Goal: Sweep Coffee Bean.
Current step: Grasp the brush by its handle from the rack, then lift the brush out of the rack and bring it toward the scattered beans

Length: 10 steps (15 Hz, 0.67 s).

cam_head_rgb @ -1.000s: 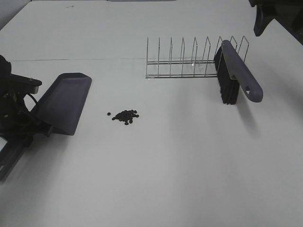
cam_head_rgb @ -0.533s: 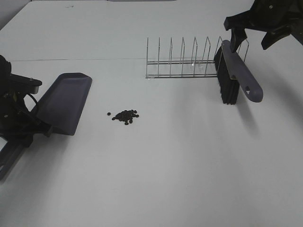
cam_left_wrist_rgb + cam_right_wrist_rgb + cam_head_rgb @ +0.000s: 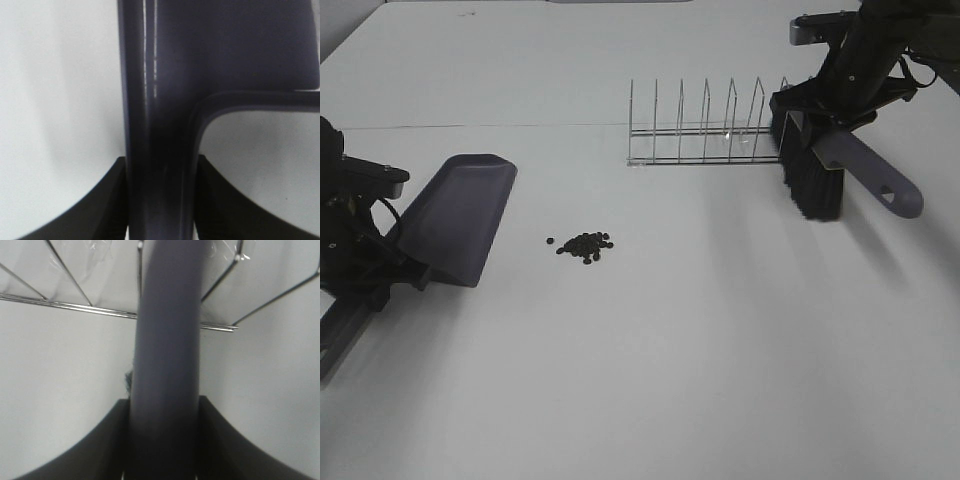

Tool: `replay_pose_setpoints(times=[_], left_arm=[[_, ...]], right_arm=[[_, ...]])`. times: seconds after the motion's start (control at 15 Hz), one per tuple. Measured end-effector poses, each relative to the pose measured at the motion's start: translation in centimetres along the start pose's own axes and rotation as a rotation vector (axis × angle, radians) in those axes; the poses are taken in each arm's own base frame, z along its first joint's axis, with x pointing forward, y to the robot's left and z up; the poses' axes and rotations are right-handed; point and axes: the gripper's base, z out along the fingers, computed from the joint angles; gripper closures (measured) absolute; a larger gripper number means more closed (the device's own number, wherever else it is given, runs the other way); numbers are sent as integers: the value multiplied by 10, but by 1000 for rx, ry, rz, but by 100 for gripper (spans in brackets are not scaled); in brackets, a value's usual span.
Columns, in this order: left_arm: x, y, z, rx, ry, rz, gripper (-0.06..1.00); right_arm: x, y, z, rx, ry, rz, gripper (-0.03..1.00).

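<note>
A small heap of dark coffee beans (image 3: 586, 246) lies on the white table, left of centre. My left gripper (image 3: 392, 272) is shut on the handle of the grey-purple dustpan (image 3: 452, 218), whose mouth points away from me, left of the beans. The left wrist view shows the handle (image 3: 157, 150) between the fingers (image 3: 111, 205). My right gripper (image 3: 832, 112) is shut on the grey handle of the brush (image 3: 868, 172); its black bristles (image 3: 810, 180) hang by the right end of the wire rack. The right wrist view shows the handle (image 3: 167, 365) between the jaws.
A wire dish rack (image 3: 705, 132) stands at the back, centre-right, and also shows in the right wrist view (image 3: 65, 305). The bare white table (image 3: 700, 350) spreads in front of the beans.
My right arm came down from the top right and closed on the brush handle. The brush has shifted a little right and swung out from the rack. The left arm and dustpan stayed put.
</note>
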Motion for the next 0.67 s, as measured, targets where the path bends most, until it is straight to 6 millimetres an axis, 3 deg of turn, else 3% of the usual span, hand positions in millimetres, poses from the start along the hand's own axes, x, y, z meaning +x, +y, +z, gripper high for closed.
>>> replay_pose_setpoints(times=[0.27,0.47,0.53,0.67], left_arm=[[3,1,0,-8,32,59,62],[6,2,0,-16,68,67,62],[7,2,-1,-22,77,72,62],[8,1,-1,-38,85,70,62]], right_arm=[[2,-2,-21,16,40,-19,60],[-6,-4,-81,23,-55,-4,60],[-5,5,-120,22,-110,-13,60],[1,24,-140,14,-132,-45,60]])
